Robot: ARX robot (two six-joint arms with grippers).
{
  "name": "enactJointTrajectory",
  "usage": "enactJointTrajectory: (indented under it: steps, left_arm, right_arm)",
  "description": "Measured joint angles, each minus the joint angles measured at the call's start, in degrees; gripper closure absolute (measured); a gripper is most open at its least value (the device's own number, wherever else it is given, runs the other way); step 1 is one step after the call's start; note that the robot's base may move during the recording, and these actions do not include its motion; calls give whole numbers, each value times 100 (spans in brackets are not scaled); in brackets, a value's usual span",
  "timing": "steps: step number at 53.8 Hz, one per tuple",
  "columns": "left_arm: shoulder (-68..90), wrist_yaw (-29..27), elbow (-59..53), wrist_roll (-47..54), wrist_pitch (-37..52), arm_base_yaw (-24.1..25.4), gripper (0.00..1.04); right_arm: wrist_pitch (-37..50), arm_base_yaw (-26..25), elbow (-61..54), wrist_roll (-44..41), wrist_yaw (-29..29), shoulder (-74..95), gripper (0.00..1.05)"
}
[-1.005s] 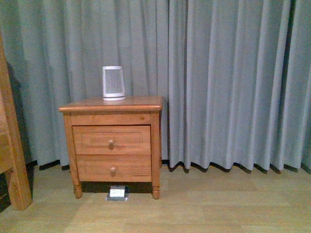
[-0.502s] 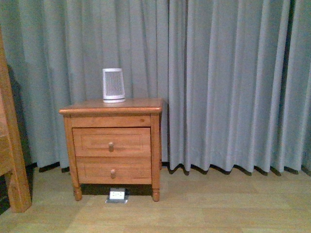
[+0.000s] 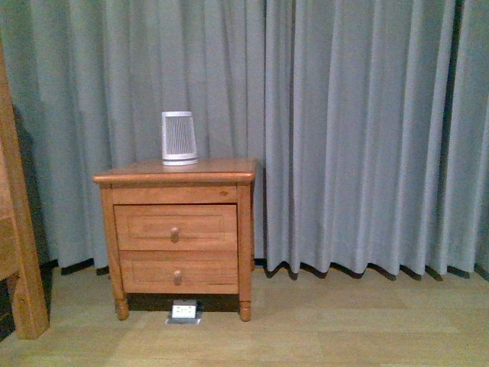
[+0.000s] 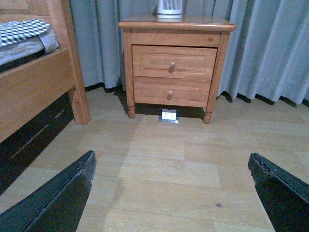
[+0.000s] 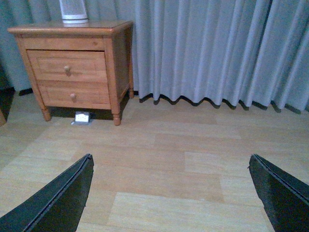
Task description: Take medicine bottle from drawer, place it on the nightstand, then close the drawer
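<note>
Empty, left pincer [image 4: 171, 155] and right pincer [image 5: 170, 157] gape wide; approach the honey-brown wooden table [image 3: 221, 166] squarely, aiming for the round knob [image 3: 174, 233] of a shut panelled drawer [image 3: 141, 227], perhaps the upper.

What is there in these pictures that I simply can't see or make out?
- Inside the top drawer and bottom drawer: shut fronts hide it in every view, so no medicine bottle shows.
- White slatted device: its top is cut off by the edge in both wrist views.
- Bed: left wrist view, mostly beyond the edge.
</note>
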Motion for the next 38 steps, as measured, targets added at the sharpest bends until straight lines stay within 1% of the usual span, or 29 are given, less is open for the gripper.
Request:
enactJointTrajectory:
  steps: [38]
  left_arm:
    - [-2, 0, 0, 0, 0, 0, 7]
  right_arm:
    - [0, 0, 0, 0, 0, -2, 7]
